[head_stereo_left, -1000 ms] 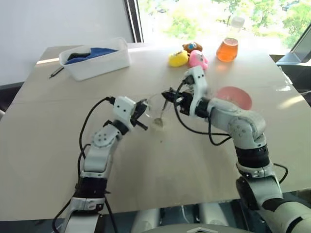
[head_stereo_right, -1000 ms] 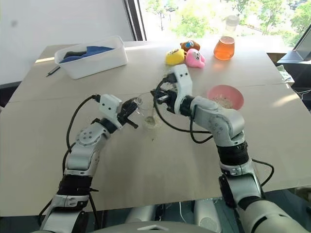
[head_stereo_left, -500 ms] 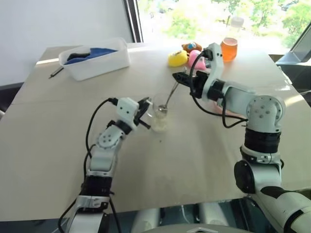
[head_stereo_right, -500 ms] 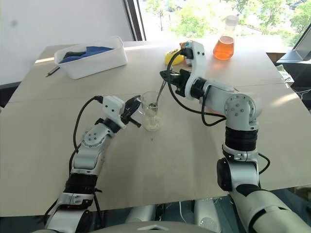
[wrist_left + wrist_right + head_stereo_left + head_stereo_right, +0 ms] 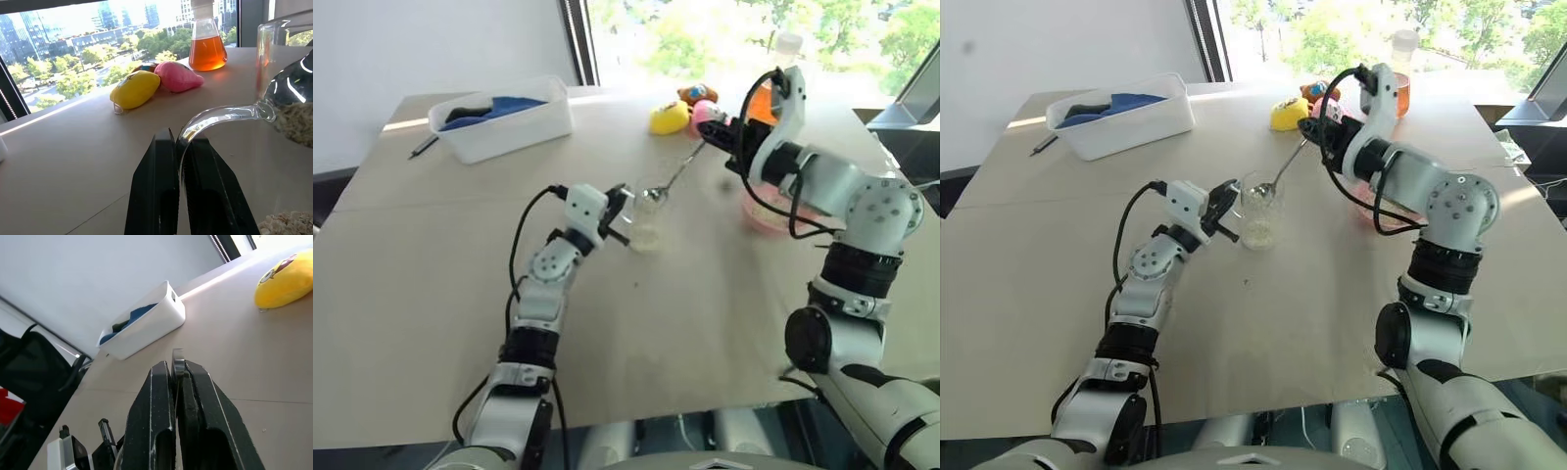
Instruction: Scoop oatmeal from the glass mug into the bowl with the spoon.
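The left gripper (image 5: 179, 147) pinches the glass mug (image 5: 1259, 211) by its handle; the right gripper (image 5: 1310, 129) pinches the spoon (image 5: 1278, 178) above the mug.

- Bare tabletop (image 5: 1263, 323) lay open in front of the glass mug (image 5: 1259, 211), toward the robot.
- The spoon (image 5: 1278, 179) slanted over the mug's rim, held in the right gripper (image 5: 1310, 130).
- The pink bowl (image 5: 1371, 208) sat under the right forearm.
- Behind stood plush toys (image 5: 1290, 114) and an orange flask (image 5: 1397, 73).
- A white tub (image 5: 1116, 116) sat well apart, far left.
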`<state>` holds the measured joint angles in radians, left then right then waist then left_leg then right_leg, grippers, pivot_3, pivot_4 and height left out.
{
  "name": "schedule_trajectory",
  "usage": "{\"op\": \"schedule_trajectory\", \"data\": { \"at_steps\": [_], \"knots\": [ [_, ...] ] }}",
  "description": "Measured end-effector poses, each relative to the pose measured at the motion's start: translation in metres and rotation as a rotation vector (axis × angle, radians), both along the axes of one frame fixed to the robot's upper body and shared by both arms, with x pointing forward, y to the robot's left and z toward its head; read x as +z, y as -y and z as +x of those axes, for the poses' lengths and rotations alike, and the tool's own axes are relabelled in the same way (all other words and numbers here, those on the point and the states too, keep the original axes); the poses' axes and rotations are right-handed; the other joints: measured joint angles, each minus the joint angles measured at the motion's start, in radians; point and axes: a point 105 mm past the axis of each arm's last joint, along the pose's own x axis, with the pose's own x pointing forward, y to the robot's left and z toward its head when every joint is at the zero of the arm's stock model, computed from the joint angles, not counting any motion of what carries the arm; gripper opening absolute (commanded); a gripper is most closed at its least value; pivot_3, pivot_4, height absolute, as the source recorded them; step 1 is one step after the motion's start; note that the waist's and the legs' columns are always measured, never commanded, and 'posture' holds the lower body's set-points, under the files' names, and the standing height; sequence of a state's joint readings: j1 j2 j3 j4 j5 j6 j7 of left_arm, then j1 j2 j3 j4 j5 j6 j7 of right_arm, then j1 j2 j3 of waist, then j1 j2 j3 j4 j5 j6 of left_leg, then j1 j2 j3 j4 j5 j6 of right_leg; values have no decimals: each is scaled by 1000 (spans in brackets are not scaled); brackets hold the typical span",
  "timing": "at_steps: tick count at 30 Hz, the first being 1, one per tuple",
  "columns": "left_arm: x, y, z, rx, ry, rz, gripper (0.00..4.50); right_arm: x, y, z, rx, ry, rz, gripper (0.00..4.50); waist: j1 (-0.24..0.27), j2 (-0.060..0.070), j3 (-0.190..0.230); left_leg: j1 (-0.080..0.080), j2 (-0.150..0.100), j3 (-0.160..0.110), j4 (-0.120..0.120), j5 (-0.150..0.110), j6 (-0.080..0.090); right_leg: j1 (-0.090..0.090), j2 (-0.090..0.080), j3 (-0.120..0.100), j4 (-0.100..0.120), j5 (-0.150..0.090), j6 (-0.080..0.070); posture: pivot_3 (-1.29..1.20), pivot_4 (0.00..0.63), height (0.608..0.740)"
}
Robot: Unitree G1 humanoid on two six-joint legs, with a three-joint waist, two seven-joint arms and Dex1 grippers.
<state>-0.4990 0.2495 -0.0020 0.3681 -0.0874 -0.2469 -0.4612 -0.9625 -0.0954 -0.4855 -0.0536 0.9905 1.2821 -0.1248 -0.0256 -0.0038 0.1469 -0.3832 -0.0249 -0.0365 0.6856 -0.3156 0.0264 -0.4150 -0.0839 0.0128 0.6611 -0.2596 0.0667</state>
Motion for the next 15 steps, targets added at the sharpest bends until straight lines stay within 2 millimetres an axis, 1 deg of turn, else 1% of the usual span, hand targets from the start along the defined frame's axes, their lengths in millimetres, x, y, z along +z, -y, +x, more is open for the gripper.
{"op": "schedule_trajectory", "data": {
  "at_steps": [5, 15],
  "knots": [
    [2, 10, 8, 6, 41, -17, 38, -3, 14, 5, -52, -67, 67, 0, -10, 0, 0, -1, 0, 0, 0, 0, 0, 0, 0, 0, 0, 0, 0, 0, 150, 740],
    [11, 35, 25, 10, 93, -55, 38, 6, 46, 13, -151, -120, 157, 0, -16, 0, 0, -1, 0, 0, -1, 0, 0, 0, 0, 0, 1, 0, 0, 0, 150, 740]
  ]
}}
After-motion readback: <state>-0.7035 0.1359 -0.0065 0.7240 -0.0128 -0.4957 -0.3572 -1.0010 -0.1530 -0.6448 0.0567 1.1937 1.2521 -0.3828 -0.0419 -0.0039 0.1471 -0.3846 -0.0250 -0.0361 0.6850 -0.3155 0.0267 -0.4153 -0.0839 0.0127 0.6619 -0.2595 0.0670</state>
